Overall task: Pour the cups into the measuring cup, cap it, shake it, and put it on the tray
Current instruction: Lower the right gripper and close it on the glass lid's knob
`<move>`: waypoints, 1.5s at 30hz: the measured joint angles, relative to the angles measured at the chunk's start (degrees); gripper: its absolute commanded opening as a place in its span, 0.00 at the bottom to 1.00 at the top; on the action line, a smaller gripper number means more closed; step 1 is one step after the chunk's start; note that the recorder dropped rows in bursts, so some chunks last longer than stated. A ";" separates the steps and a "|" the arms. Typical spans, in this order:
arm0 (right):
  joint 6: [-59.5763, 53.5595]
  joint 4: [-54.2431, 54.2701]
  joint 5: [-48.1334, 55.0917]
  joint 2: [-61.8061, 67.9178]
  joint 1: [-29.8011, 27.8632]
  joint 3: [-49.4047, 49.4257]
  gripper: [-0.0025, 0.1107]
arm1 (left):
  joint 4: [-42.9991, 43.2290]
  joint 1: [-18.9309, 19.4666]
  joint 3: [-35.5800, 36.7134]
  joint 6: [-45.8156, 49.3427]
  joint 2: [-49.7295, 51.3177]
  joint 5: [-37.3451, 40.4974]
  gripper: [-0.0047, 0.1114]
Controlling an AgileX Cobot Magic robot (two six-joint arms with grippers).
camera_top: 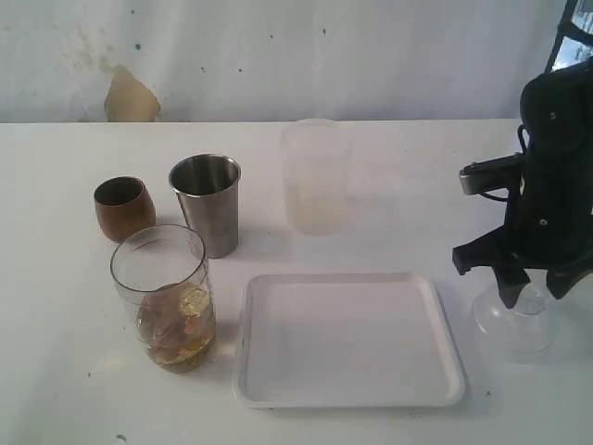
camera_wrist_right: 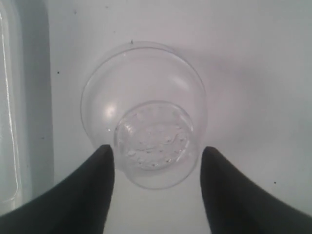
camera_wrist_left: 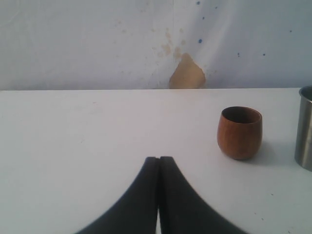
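Right pincer hangs open astride the clear domed cap by the desk's right edge, seemingly not yet gripping, placed to lift it. Part-filled measuring cup waits toward the front-left corner; left pincer closed, empty.

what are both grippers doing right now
left gripper: closed, empty
right gripper: open, jaws either side of the clear lid

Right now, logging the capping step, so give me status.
Left gripper shut, empty. Right gripper open, straddling clear lid. Measuring cup holds mix, uncapped. Tray lies between lid and cup.
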 measured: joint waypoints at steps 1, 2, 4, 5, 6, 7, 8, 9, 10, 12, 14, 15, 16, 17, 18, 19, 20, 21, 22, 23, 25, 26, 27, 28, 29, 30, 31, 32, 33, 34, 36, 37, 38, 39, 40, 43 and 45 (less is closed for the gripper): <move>0.00 0.00 0.00 0.00 0.00 0.00 0.34 | 0.00 0.00 0.00 0.00 0.00 0.00 0.04; 0.00 0.00 0.00 0.00 0.00 0.12 0.30 | 0.00 0.00 0.00 0.00 0.00 0.00 0.04; 0.11 0.00 -0.55 0.00 0.00 0.69 0.25 | 0.00 0.00 0.00 0.00 0.00 0.00 0.04; 0.11 -0.13 -0.84 0.00 0.00 1.01 0.22 | 0.00 0.00 0.00 0.00 0.00 0.00 0.04; 0.11 -0.13 -1.11 0.00 0.00 1.41 0.20 | 0.00 0.00 0.00 0.00 0.00 0.00 0.04; 0.20 -0.13 -1.26 0.00 0.00 1.54 0.18 | 0.00 0.00 0.00 0.00 0.00 0.00 0.04; 0.20 -0.13 -1.38 0.00 0.00 1.86 0.16 | 0.00 0.00 0.00 0.00 0.00 0.00 0.04; 0.20 -0.13 -1.38 0.16 0.00 2.00 0.14 | 0.00 0.00 0.00 0.00 0.00 0.00 0.04; 0.20 0.00 -1.38 0.13 0.00 2.13 0.13 | 0.00 0.00 0.00 0.00 0.00 0.00 0.04; -0.53 0.55 -1.38 0.22 0.00 2.25 0.14 | 0.00 0.00 0.00 0.00 0.00 0.00 0.04; -2.83 1.54 -1.38 0.22 -0.13 2.34 0.20 | 0.00 0.00 0.00 0.00 0.00 0.00 0.04; -4.53 2.21 -1.38 0.22 -0.29 2.34 0.24 | 0.00 0.00 0.00 0.00 0.00 0.00 0.04; -5.78 2.67 -1.38 0.22 -0.46 2.34 0.30 | 0.00 0.00 0.00 0.00 0.00 0.00 0.04; -6.58 2.92 -1.38 0.22 -0.45 2.34 0.36 | 0.00 0.00 0.00 0.00 0.00 0.00 0.04; -7.03 3.07 -1.38 0.22 -0.47 2.34 0.41 | 0.00 0.00 0.00 0.00 0.00 0.00 0.04; -7.32 3.19 -1.38 0.22 -0.57 2.22 0.46 | 0.00 0.00 0.00 0.00 0.00 0.00 0.04; -7.61 3.82 -1.38 0.22 -0.57 2.15 0.49 | 0.00 0.00 0.00 0.00 0.00 0.00 0.04; -7.84 5.51 -1.65 0.38 -0.57 2.11 0.50 | 0.00 0.00 0.00 0.00 0.00 0.00 0.04; -8.12 6.82 -1.20 1.10 -0.57 1.96 0.51 | 0.00 0.00 0.00 0.00 0.00 0.00 0.04; -8.43 7.62 -1.29 1.22 -0.57 1.97 0.50 | 0.00 0.00 0.00 0.00 0.00 0.00 0.04; -10.15 10.47 -1.29 1.57 -0.57 1.97 0.50 | 0.00 0.00 0.00 0.00 0.00 0.00 0.04; -10.15 11.62 -1.16 1.79 -0.57 1.97 0.50 | 0.00 0.00 0.00 0.00 0.00 0.00 0.04; -10.78 12.71 -1.31 2.06 -0.57 1.97 0.50 | 0.00 0.00 0.00 0.00 0.00 0.00 0.04; -11.20 13.46 -1.42 2.16 -0.57 1.97 0.50 | 0.00 0.00 0.00 0.00 0.00 0.00 0.04; -11.47 13.78 -1.43 2.16 -0.57 1.81 0.50 | 0.00 0.00 0.00 0.00 0.00 0.00 0.04; -11.73 14.26 -1.52 2.29 -0.57 1.52 0.50 | 0.00 0.00 0.00 0.00 0.00 0.00 0.04; -11.86 14.49 -1.27 2.29 -0.57 1.07 0.50 | 0.00 0.00 0.00 0.00 0.00 0.00 0.04; -11.86 14.49 -0.85 2.29 -0.57 0.47 0.50 | 0.00 0.00 0.00 0.00 0.00 0.00 0.04; -11.98 14.49 -0.42 2.29 -0.57 -0.09 0.50 | 0.00 0.00 0.00 0.00 0.00 0.00 0.04; -12.14 14.49 0.21 2.29 -0.57 -0.85 0.50 | 0.00 0.00 0.00 0.00 0.00 0.00 0.04; -12.24 14.49 1.23 2.29 -0.57 -2.35 0.50 | 0.00 0.00 0.00 0.00 0.00 0.00 0.04; -12.24 14.49 1.52 2.29 -0.57 -2.91 0.50 | 0.00 0.00 0.00 0.00 0.00 0.00 0.04; -12.24 14.49 1.69 2.18 -0.57 -3.44 0.50 | 0.00 0.00 0.00 0.00 0.00 0.00 0.04; -12.24 14.38 1.90 2.03 -0.57 -4.08 0.50 | 0.00 0.00 0.00 0.00 0.00 0.00 0.04; -12.24 14.28 1.90 1.77 -0.57 -4.43 0.50 | 0.00 0.00 0.00 0.00 0.00 0.00 0.04; -12.24 13.91 2.03 1.42 -0.57 -4.92 0.50 | 0.00 0.00 0.00 0.00 0.00 0.00 0.04; -11.96 13.70 2.14 1.53 -0.57 -4.92 0.50 | 0.00 0.00 0.00 0.00 0.00 0.00 0.04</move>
